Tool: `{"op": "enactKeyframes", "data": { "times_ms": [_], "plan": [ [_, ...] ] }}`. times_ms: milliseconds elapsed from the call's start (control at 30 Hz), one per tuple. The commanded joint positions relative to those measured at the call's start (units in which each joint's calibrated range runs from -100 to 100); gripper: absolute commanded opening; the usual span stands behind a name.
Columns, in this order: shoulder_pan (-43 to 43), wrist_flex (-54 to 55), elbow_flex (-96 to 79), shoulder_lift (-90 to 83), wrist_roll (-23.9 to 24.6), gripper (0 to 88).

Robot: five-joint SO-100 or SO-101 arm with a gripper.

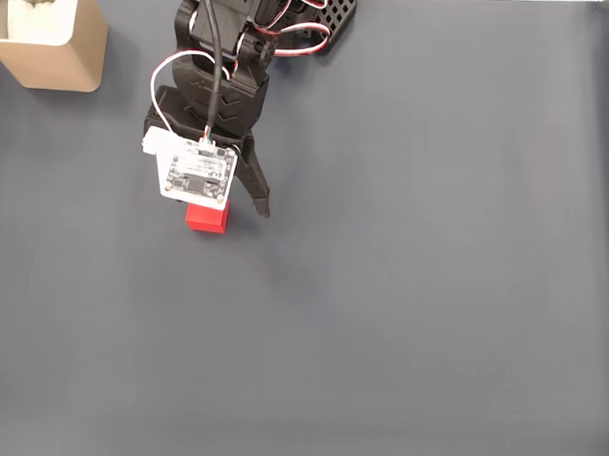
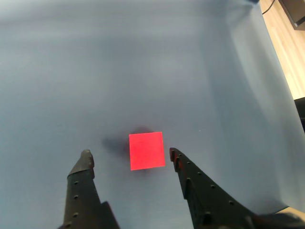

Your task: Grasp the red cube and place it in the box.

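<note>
Between the two dark fingers in the wrist view: red cube [image 2: 147,150], one item, resting flat on the grey tabletop [image 2: 143,67]. Faces plain; the top face reads as a near-square, turned very slightly against the frame edges. No long axis to reckon with, the sides being alike.

Pincer [image 2: 131,155]: spread wide, holding nothing. The left-hand fingertip in the wrist view stands clear of the cube with bare tabletop between; the right-hand fingertip sits just beside the cube's right edge, and whether it touches cannot be told. The cube therefore lies off-centre in the gap, nearer the right-hand finger, and level with the tips, not deep between the fingers.

Fixed view, same items: cube [image 1: 207,218] partly covered by the wrist camera board [image 1: 197,174] of the arm [image 1: 225,75], only its lower portion showing; one dark finger [image 1: 256,191] reaches down just to the right of it. Height of the tips above the tabletop cannot be read from either view.

Box [image 1: 56,49]: tan, white filling, at the upper-left corner of the fixed view, well apart from the cube and beyond the arm's base side.

Judgement: the step in hand is the approach before the grasp. The coming move appears to turn on the cube's offset. A short advance, so the cube sits further between the fingers, and a slight shift toward centre would let both fingers meet opposite faces squarely. Risk, as judged: closing from here may nudge the cube sideways.
</note>
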State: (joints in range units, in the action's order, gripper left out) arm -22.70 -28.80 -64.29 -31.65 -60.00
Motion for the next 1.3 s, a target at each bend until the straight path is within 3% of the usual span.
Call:
{"op": "enactKeyframes", "data": {
  "times_ms": [0, 833, 1267],
  "plan": [
    [0.8, 1.1, 1.3, 0.4, 0.3, 36.9],
    [1.7, 2.9, 1.8, 3.0, 1.0, 35.8],
    [1.7, 2.4, 1.7, 3.0, 0.6, 17.1]
  ]
}}
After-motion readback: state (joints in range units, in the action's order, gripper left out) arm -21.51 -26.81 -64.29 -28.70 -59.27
